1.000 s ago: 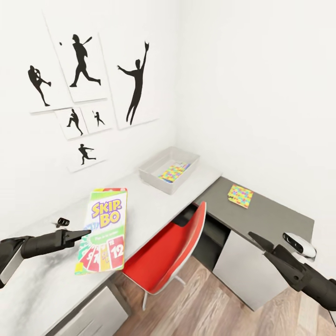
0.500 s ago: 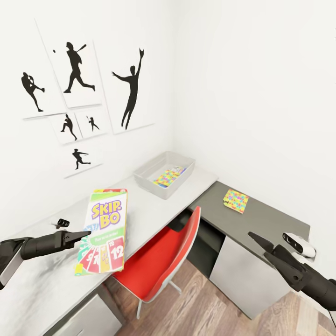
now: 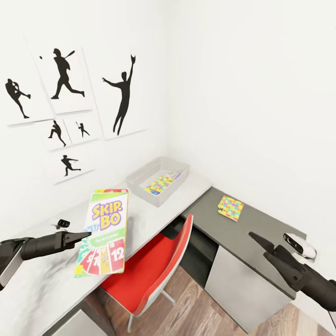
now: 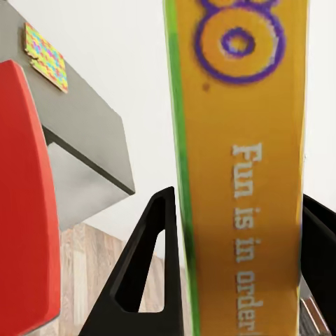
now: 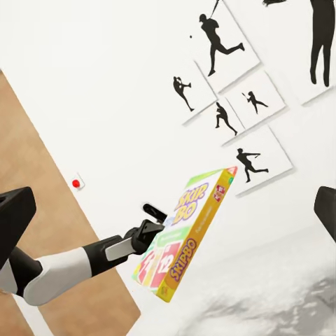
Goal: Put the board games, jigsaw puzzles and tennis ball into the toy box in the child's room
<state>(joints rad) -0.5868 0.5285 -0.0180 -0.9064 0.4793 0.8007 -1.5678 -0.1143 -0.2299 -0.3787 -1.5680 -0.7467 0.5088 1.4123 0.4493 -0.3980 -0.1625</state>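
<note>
Left tool point(image 3: 84, 234) clamped on the Skip-Bo box point(image 3: 103, 229), fingers point(image 4: 150, 273) pressed to either flat face, box held off the worktop point(image 3: 154, 214) with its printed face toward the head camera and its long axis running roughly 12 to 6. Toy box point(image 3: 159, 179) lying toward 1 o'clock from the held game, well apart, near the wall corner, with a colourful puzzle board already inside. Long side of the bin running about 1 to 7, so a slight turn of the box probably needed to lay it in flat. Second jigsaw puzzle point(image 3: 230, 207) on the dark lower wing, at about 11 o'clock from the right tool point(image 3: 255, 238), nearer that arm. Right tool empty, jaw open
</note>
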